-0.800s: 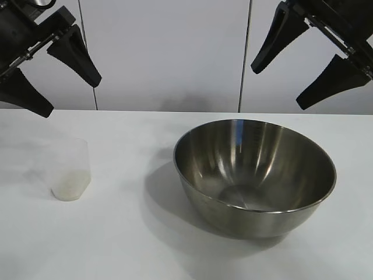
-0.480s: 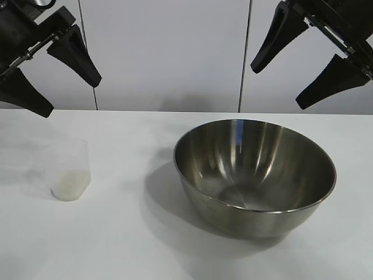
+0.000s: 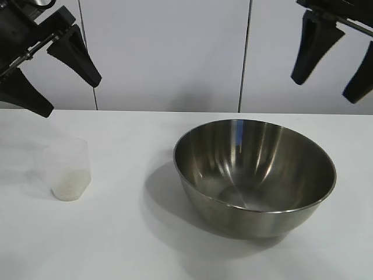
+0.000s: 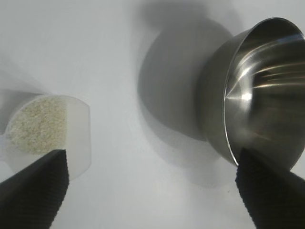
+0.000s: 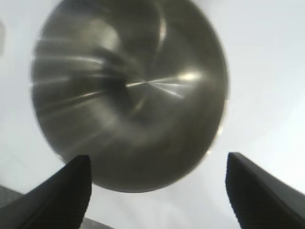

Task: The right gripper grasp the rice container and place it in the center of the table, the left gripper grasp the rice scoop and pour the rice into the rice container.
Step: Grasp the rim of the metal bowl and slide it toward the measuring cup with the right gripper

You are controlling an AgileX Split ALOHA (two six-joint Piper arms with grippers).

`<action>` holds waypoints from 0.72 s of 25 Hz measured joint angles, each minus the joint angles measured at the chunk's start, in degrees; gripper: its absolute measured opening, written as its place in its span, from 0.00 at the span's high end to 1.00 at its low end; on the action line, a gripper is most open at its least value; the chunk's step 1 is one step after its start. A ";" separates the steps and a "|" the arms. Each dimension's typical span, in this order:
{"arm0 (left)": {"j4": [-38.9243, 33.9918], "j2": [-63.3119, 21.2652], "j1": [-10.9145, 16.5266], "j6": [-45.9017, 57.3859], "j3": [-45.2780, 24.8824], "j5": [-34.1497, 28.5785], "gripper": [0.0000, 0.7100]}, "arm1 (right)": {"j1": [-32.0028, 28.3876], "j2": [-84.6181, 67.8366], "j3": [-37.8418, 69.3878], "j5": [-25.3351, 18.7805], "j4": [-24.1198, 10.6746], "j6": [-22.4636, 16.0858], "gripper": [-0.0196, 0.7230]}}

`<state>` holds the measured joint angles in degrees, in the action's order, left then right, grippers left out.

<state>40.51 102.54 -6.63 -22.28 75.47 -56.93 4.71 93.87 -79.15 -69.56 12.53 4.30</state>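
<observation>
**Swinging over the bowl: right arm finally moves**

Looks like the right gripper (image 3: 333,55) just turned to point more steeply down, jaws apart and empty, high above the rice container (image 3: 254,175), which sits right of centre on the table (image 3: 128,233). Left gripper (image 3: 49,73) hasn't budged, wide open above the rice scoop (image 3: 71,170). Probably lining up for the bowl grab.

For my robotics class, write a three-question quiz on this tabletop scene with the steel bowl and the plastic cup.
1. True or false: the rice container already holds rice.
2. Where is the rice? A) in the rice scoop B) spilled on the table C) in the bowl
3. Which end effector hangs above the bowl: the left end effector or the right end effector?

Key: 1 false; 2 A; 3 right, with open jaws, holding nothing.
</observation>
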 joint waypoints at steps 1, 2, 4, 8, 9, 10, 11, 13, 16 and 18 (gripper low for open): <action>0.00 0.00 0.00 0.00 0.00 0.00 0.03 | 0.00 0.21 0.40 0.23 -1.18 -0.06 0.25; 0.00 0.00 0.00 0.00 0.00 0.00 0.03 | 0.00 0.66 1.07 0.75 -2.16 -0.06 0.25; 0.00 0.00 0.00 0.00 0.00 0.01 0.03 | 0.00 2.23 2.53 2.95 -2.92 -0.06 0.25; 0.00 0.00 0.00 0.00 0.00 0.01 0.03 | 0.00 8.09 5.03 9.05 -2.82 -0.06 0.25; 0.00 0.00 0.00 0.00 0.00 0.01 0.03 | 0.00 9.90 5.33 10.47 -2.57 0.00 0.25; 0.00 0.00 0.00 0.00 0.00 0.01 0.03 | 0.00 11.66 5.49 11.57 -2.00 0.00 0.25; 0.00 0.00 0.00 0.00 0.00 0.01 0.03 | 0.00 13.07 5.49 12.91 -1.13 0.11 0.25; 0.00 0.00 0.00 0.00 0.00 0.01 0.03 | 0.00 16.04 5.49 15.81 1.14 0.97 0.28; 0.00 0.00 0.00 0.00 0.00 0.01 0.03 | 0.00 19.63 5.49 18.55 4.50 2.21 0.46; 0.00 0.00 0.00 0.00 0.00 0.06 0.03 | 0.00 20.83 5.49 18.75 5.71 3.02 0.72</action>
<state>40.51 102.54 -6.63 -22.28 75.47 -56.86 4.71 114.69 -73.66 -50.81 18.24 7.32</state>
